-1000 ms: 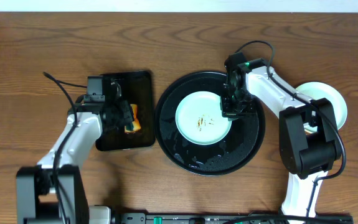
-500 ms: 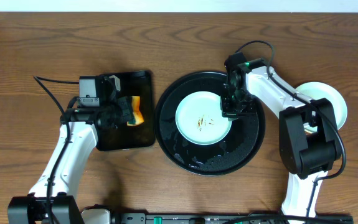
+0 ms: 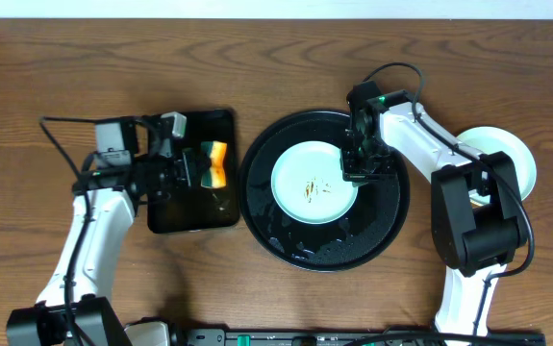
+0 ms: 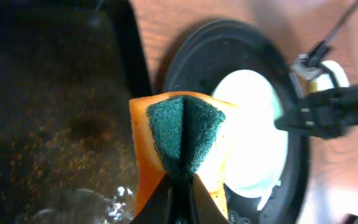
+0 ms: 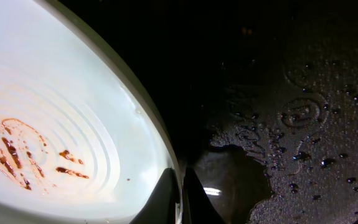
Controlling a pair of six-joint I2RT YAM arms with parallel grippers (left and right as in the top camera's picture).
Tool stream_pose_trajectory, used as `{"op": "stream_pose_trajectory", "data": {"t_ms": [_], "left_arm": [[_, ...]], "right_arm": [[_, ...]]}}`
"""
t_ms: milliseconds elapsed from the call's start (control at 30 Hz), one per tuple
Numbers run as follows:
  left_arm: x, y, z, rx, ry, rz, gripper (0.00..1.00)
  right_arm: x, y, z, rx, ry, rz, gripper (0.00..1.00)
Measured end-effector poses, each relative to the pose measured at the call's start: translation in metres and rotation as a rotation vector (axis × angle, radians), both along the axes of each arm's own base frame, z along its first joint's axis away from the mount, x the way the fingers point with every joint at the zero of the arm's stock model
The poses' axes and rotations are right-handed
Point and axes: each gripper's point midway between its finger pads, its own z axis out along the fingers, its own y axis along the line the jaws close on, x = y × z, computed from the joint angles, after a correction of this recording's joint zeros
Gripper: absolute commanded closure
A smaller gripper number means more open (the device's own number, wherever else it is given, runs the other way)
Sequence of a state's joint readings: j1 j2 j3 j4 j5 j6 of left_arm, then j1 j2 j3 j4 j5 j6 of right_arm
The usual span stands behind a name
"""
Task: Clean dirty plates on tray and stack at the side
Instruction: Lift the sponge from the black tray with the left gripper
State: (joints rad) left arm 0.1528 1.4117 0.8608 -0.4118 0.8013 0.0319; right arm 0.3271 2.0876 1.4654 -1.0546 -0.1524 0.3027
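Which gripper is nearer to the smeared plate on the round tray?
Right. The right gripper pinches the plate at its right rim; the left gripper holds a sponge above the rectangular tray, well to the plate's left.

One plate (image 3: pixel 314 183) lies in the tray (image 3: pixel 293 246), another plate (image 3: pixel 518 154) right of it.

Left tool (image 3: pixel 204 165) and right tool (image 3: pixel 351 174) both pinched closed.

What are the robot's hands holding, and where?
Left hand pinches the sponge by one edge. Right hand pinches the smeared plate by its rim.
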Motion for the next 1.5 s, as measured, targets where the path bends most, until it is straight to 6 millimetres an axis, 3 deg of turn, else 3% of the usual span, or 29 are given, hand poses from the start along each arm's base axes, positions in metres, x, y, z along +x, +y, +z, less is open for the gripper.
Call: {"op": "stream_pose_trajectory", "data": {"t_ms": [267, 467, 1500], "left_arm": [[-0.002, 0.003, 0.028, -0.166, -0.104, -0.066, 0.93], [-0.003, 0.007, 0.037, -0.222, -0.127, -0.072, 0.92], [-0.004, 0.005, 0.041, -0.245, -0.137, -0.083, 0.93]], "right_arm": [[0.0, 0.0, 0.0, 0.0, 0.0, 0.0, 0.99], [0.0, 0.0, 0.0, 0.0, 0.0, 0.0, 0.99], [0.0, 0.0, 0.0, 0.0, 0.0, 0.0, 0.99]]}}
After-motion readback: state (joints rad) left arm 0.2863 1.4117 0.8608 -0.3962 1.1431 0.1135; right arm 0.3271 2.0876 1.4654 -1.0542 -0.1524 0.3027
